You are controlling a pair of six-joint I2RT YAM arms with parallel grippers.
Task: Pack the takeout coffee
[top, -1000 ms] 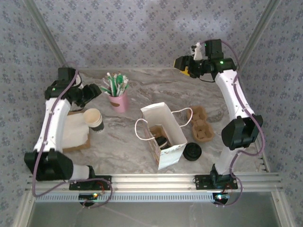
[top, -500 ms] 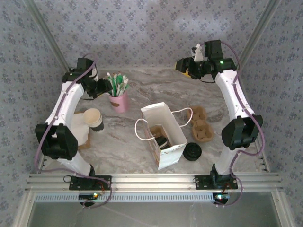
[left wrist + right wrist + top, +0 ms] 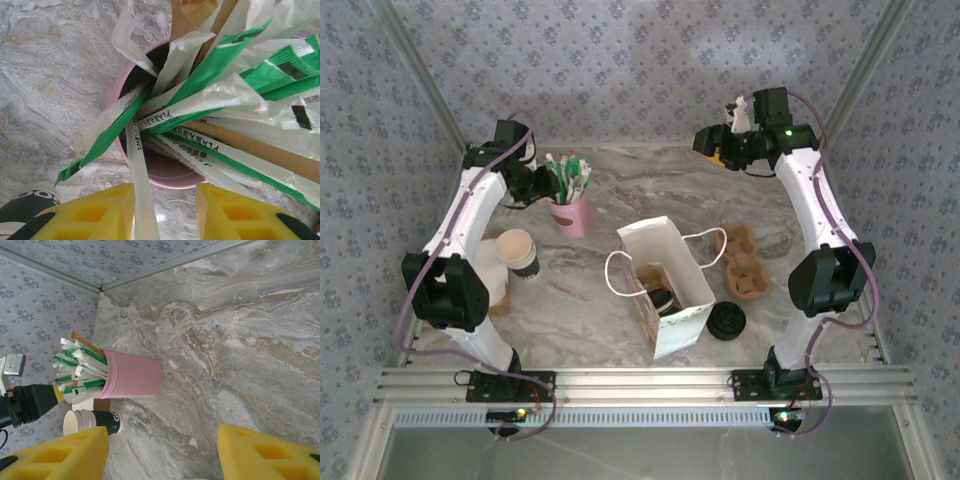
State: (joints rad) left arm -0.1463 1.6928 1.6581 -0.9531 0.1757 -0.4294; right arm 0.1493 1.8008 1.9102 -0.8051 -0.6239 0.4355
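Marble worktop (image 3: 50, 75) below; my left gripper (image 3: 165, 200), spread, straddles one wrapped straw (image 3: 140, 170). A skewed pinch could topple the pink cup (image 3: 165, 175).

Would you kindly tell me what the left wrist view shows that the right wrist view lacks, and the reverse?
Left wrist: the inside of the pink cup, the print on the green and white wrapped straws, and one white wrapper running between the fingers of the left gripper. Right wrist: the cup's outer wall, the stacked paper cups beside it, and the marble table reaching its far corner. Both: the cup and its straws.
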